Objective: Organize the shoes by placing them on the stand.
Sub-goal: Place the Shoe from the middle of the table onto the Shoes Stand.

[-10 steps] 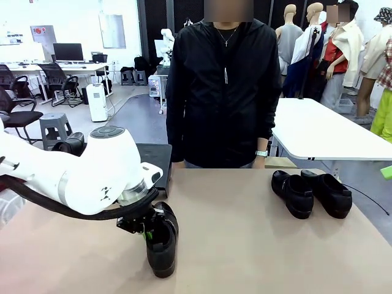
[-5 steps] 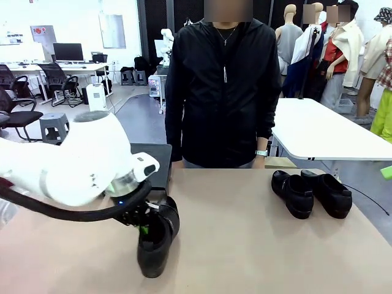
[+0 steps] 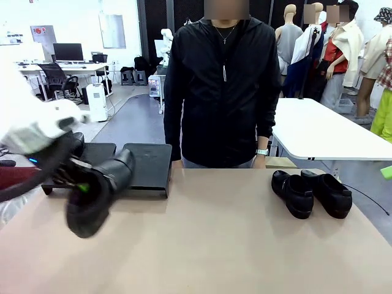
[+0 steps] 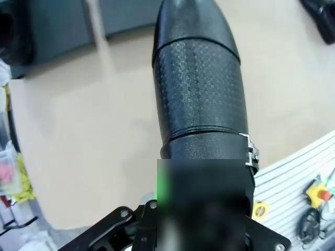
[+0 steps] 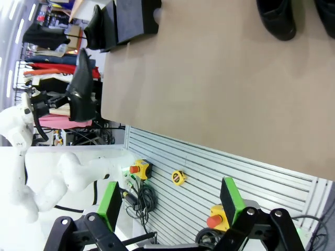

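Note:
My left gripper [image 3: 78, 184] is shut on a glossy black shoe [image 3: 98, 195], held tilted in the air above the table's left side, just in front of the black stand [image 3: 147, 164]. In the left wrist view the held shoe [image 4: 199, 89] shows its textured upper and hides most of the fingers. Another shoe [image 5: 97, 26] rests on the stand's [image 5: 137, 14] far part. Two more shoes [image 3: 294, 193] [image 3: 331, 193] lie side by side on the table at the right. My right gripper [image 5: 170, 205] stands open above the table's height, holding nothing.
A person in a black jacket [image 3: 220, 92] stands at the far side of the table, hands down at the edge. A thin black cable [image 3: 367, 197] runs off the right of the shoe pair. The bare tabletop [image 3: 233, 245] spreads across the middle.
My left arm has lifted the shoe off the table and swung it left and back toward the stand. The two shoes at the right and the person have stayed put.

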`<state>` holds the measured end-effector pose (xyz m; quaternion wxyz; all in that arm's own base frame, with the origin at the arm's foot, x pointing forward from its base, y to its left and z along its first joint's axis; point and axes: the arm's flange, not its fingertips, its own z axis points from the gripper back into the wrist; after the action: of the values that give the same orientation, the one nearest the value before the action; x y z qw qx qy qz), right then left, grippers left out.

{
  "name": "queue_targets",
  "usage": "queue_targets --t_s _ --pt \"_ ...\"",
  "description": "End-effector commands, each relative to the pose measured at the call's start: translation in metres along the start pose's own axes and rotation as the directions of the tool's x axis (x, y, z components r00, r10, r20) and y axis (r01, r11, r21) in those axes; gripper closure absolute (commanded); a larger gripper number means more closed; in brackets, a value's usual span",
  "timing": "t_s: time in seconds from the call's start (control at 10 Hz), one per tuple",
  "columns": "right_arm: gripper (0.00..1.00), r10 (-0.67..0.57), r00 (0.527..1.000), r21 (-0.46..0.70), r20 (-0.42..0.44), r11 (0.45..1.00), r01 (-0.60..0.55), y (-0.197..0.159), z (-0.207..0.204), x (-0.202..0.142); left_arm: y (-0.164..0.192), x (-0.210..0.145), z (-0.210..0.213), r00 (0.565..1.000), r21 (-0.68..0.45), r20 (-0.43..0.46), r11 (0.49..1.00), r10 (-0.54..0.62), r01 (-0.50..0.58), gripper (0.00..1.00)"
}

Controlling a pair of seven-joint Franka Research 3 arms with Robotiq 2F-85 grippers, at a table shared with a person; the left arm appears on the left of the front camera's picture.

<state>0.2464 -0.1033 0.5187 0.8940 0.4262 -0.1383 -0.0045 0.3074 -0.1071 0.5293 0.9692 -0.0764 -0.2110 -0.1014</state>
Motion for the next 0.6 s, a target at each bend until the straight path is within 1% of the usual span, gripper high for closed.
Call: queue_targets --t_s 0.0,0.1,0.2,0.3,0.5 --pt "0.00 -0.001 1.000 0.028 0.012 1.000 0.001 0.003 0.000 0.002 0.078 -0.025 -0.011 0.998 -0.016 0.002 0.998 0.060 -0.060 1.00" --pt "0.00 -0.001 1.000 0.028 0.012 1.000 0.001 0.003 0.000 0.002 0.095 -0.029 -0.013 0.999 -0.055 0.009 0.998 0.040 -0.039 1.00" --pt "0.00 -0.001 1.000 0.028 0.012 1.000 0.001 0.003 0.000 0.002 0.104 -0.032 -0.017 0.991 -0.084 0.024 0.988 0.131 -0.129 1.00" --pt "0.00 -0.001 1.000 0.028 0.012 1.000 0.001 0.003 0.000 0.002 0.086 -0.003 0.012 0.998 -0.024 0.014 0.998 0.056 -0.056 1.00" --pt "0.00 -0.001 1.000 0.028 0.012 1.000 0.001 0.003 0.000 0.002 0.086 -0.003 0.012 0.998 -0.024 0.014 0.998 0.056 -0.056 1.00"
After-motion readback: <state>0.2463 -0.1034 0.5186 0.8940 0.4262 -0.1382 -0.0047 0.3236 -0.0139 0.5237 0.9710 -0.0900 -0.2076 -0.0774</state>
